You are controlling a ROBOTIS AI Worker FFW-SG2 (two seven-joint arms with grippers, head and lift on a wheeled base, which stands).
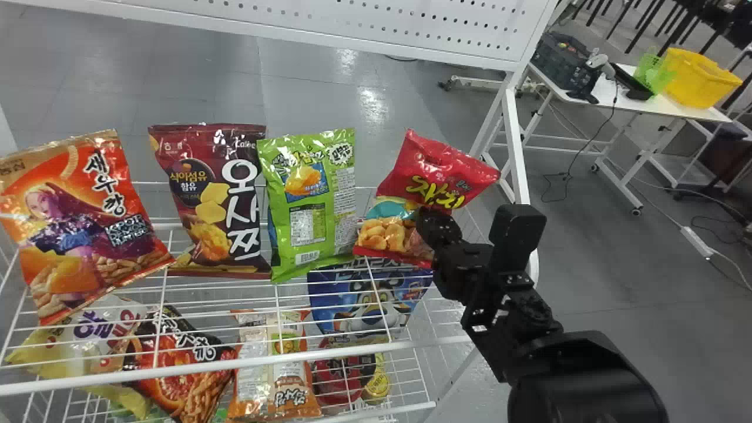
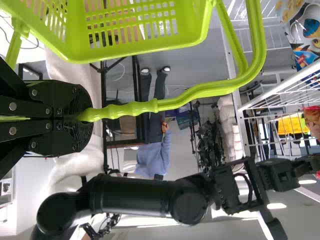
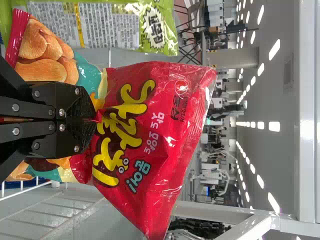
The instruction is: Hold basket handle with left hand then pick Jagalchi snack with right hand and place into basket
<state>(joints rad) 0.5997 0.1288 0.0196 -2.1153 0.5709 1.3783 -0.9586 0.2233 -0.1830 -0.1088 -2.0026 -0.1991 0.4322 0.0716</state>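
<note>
In the head view my right gripper (image 1: pixel 432 220) is at the front of the red Jagalchi snack (image 1: pixel 437 170), at the right end of the upper rack. The right wrist view has the right gripper (image 3: pixel 92 120) closed on a pinched fold of the Jagalchi snack (image 3: pixel 150 130), whose top part tilts and creases around the grip. The left wrist view has my left gripper (image 2: pixel 82 116) shut on the light green handle (image 2: pixel 195 92) of the basket (image 2: pixel 135 42).
Left of the snack on the wire rack (image 1: pixel 235 288) stand a green bag (image 1: pixel 305 205), a maroon bag (image 1: pixel 214 200) and an orange bag (image 1: pixel 82 223). More snacks lie on the level below. A white post (image 1: pixel 517 141) rises right of the snack.
</note>
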